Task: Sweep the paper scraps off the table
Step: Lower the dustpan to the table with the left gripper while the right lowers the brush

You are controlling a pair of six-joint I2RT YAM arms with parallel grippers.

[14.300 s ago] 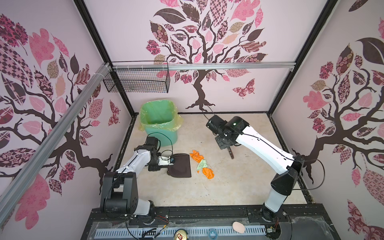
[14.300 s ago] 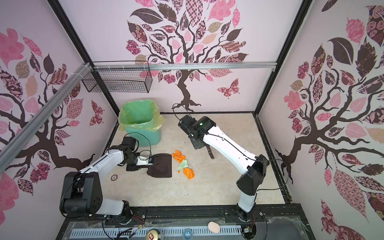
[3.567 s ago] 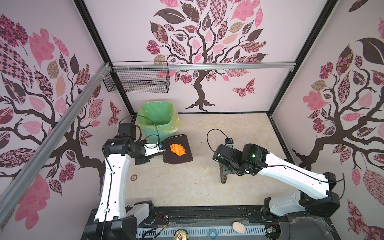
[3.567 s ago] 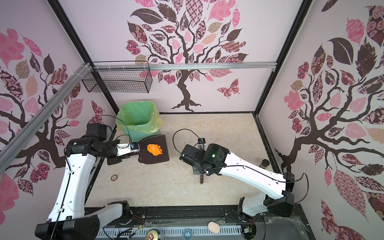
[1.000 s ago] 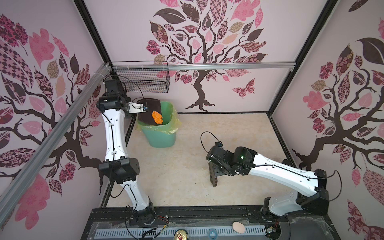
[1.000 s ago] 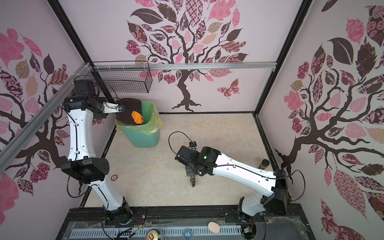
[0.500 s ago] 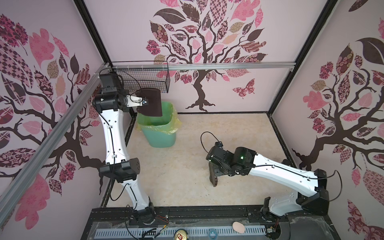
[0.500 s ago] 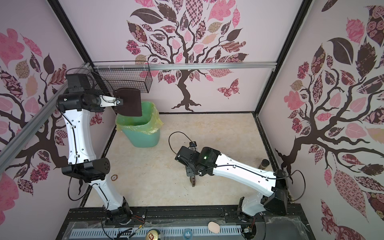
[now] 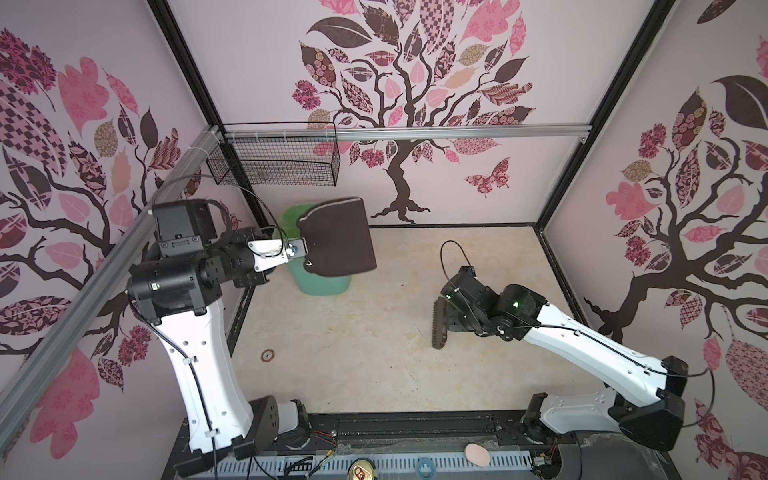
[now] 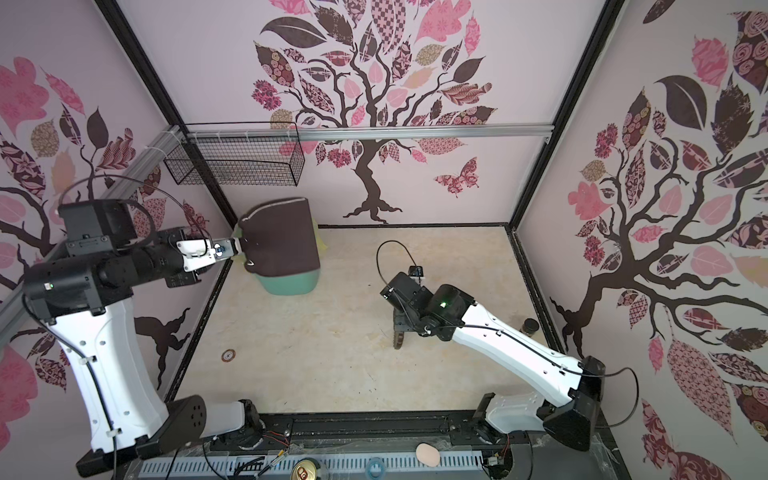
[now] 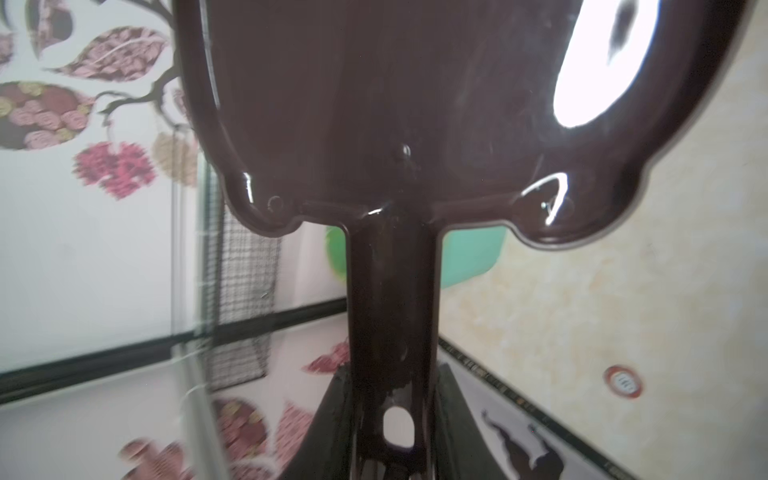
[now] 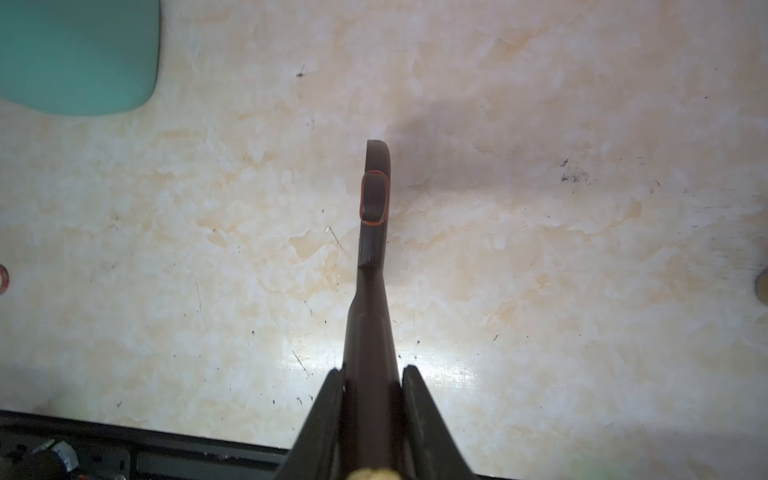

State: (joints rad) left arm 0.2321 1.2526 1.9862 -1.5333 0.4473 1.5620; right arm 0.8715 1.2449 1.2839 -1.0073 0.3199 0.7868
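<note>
- Left fingers point(image 11: 328, 436) clamp the dustpan point(image 9: 336, 237) handle; tip it squarely over the bin point(image 9: 324, 286).
- Right fingers point(image 12: 328, 415) clamp the brush point(image 9: 438, 328).
- No paper scraps show on the worktop point(image 9: 374, 353); bin's inside hidden.

Table point(image 9: 374, 374): open beige surface across the centre, along the near edge and into the far right corner. Obstructions: green bin point(image 9: 324, 286) in the far left corner with dustpan point(image 9: 338, 237) tilted above it and wire basket point(image 9: 274, 160) on the wall higher up; brush point(image 9: 438, 328) upright right of centre, right arm point(image 9: 582, 349) slanting to the near right corner; left arm point(image 9: 199, 365) rising by the left edge. Minor: small round disc point(image 9: 267, 355) near the left edge, small jar point(image 10: 530, 326) by the right edge
</note>
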